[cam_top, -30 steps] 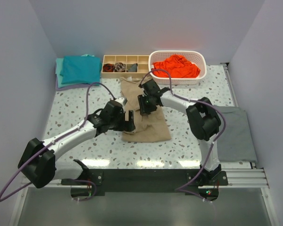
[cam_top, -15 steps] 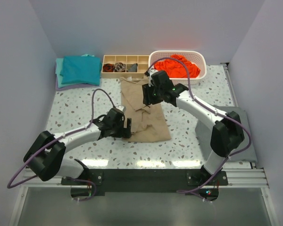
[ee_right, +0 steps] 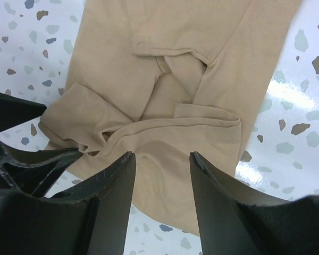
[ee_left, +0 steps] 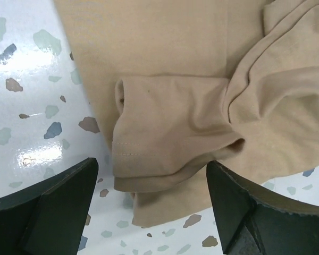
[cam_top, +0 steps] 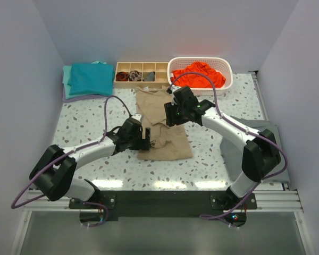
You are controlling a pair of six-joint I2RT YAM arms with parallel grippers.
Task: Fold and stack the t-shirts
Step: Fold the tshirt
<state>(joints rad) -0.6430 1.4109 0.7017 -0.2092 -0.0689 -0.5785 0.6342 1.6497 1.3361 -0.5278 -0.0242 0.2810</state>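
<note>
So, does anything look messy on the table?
Yes. The tan t-shirt in the middle lies only partly folded: its sleeve is bunched and wrinkled, and the edges don't line up. The orange-red t-shirt is a crumpled heap in the white basket. The teal t-shirts look neat.

Wooden tray [cam_top: 142,84] holding what look like rolled socks [cam_top: 128,76]; white basket [cam_top: 202,90]; grey cloth [cam_top: 231,156].

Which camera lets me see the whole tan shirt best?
The top view. It shows nearly all of the tan shirt at once, lying spread out. The left wrist view shows only one folded sleeve and part of the body very close up. The right wrist view shows the crumpled middle, with the shirt's far end cut off.
</note>
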